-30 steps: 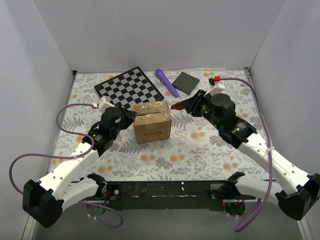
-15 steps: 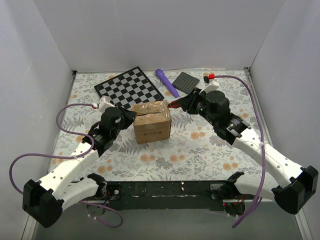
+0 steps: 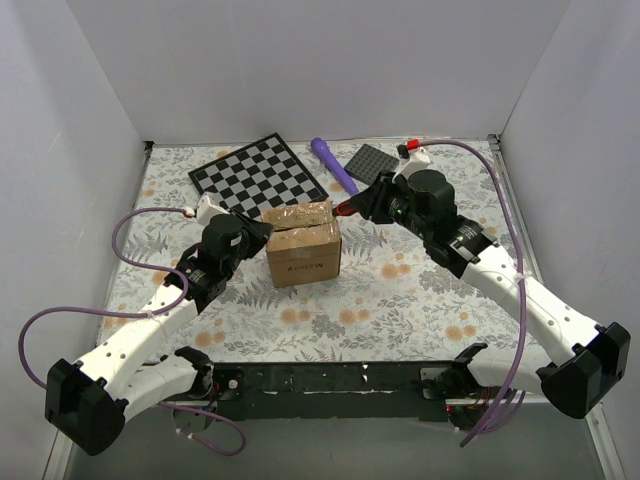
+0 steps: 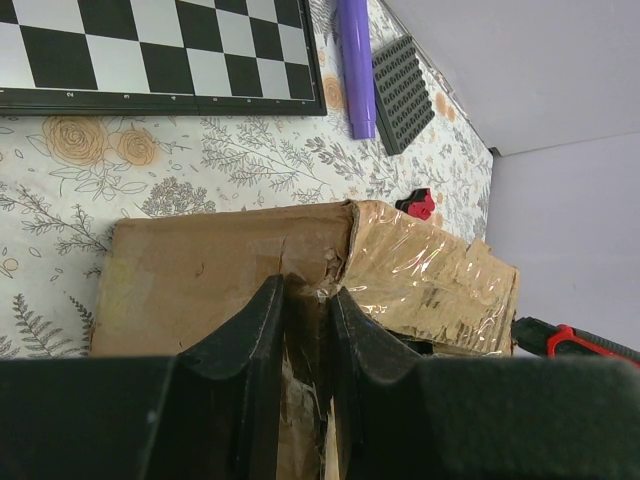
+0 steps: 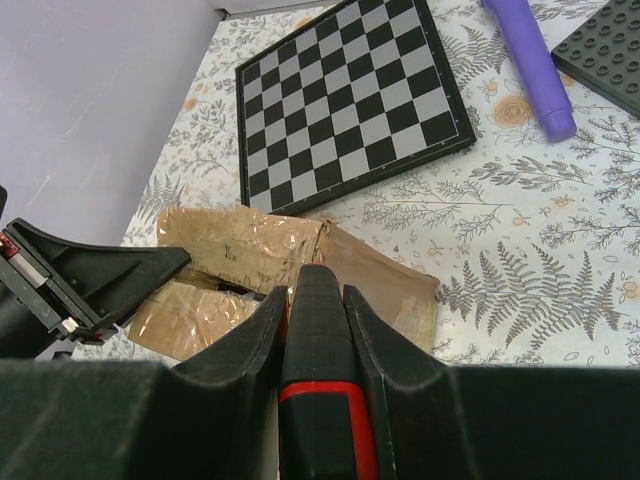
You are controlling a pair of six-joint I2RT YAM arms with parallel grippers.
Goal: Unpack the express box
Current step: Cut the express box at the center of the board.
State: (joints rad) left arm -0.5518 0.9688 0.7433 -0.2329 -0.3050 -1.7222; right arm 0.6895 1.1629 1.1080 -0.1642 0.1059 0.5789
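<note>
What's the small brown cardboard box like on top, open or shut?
Shut: the small brown cardboard box has flaps lying down over its top under shiny tan tape.

Left gripper, right gripper at express box

One express box is sitting on the single bench. One chessboard, one purple cylinder and one dark grey studded plate are lying there too. Two tools are showing, the left tool and the right tool, along with one red-and-black cutter.
</note>
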